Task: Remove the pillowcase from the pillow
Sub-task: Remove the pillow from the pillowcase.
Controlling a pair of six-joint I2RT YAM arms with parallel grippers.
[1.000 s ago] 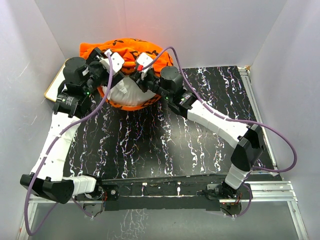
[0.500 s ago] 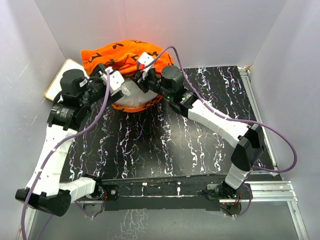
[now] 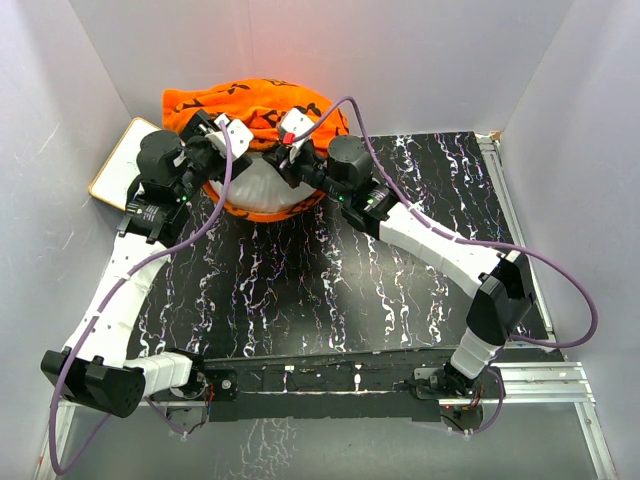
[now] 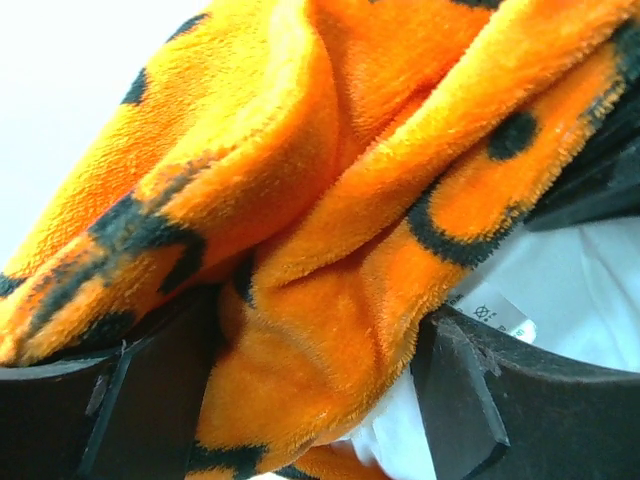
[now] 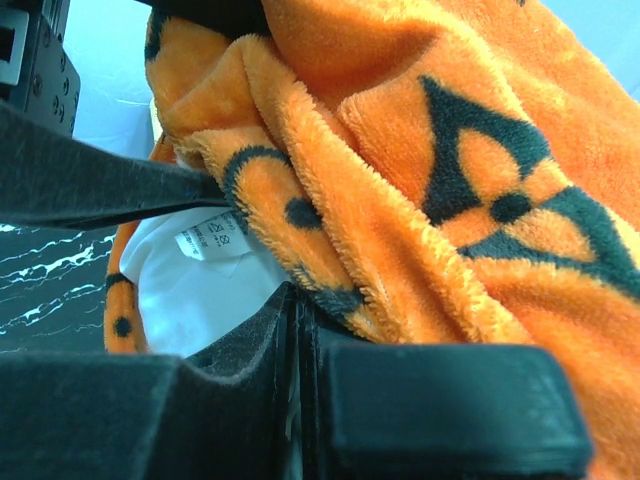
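Note:
The orange pillowcase point(image 3: 250, 100) with black motifs lies bunched over the far end of the white pillow point(image 3: 262, 187) at the back of the table. My left gripper point(image 3: 210, 137) is at its left rim. In the left wrist view the left gripper point(image 4: 315, 400) stands open, with a thick fold of pillowcase point(image 4: 330, 200) filling the gap and the pillow point(image 4: 590, 290) showing to the right. My right gripper point(image 3: 287, 147) is at the right rim. Seen from its wrist, the right gripper point(image 5: 300, 295) is shut on the pillowcase point(image 5: 450, 150) hem, beside the pillow point(image 5: 200, 300) and its care label point(image 5: 205, 240).
A flat white board with a tan frame point(image 3: 112, 168) lies at the back left, partly under the left arm. White walls close in the back and both sides. The black marbled tabletop point(image 3: 300, 280) stretches toward me, with a metal rail point(image 3: 510, 210) along its right edge.
My left gripper drew back toward me, then went forward again into the pillowcase rim, and its jaws narrowed a little. The orange fabric shifted with it. The right gripper stayed shut in place.

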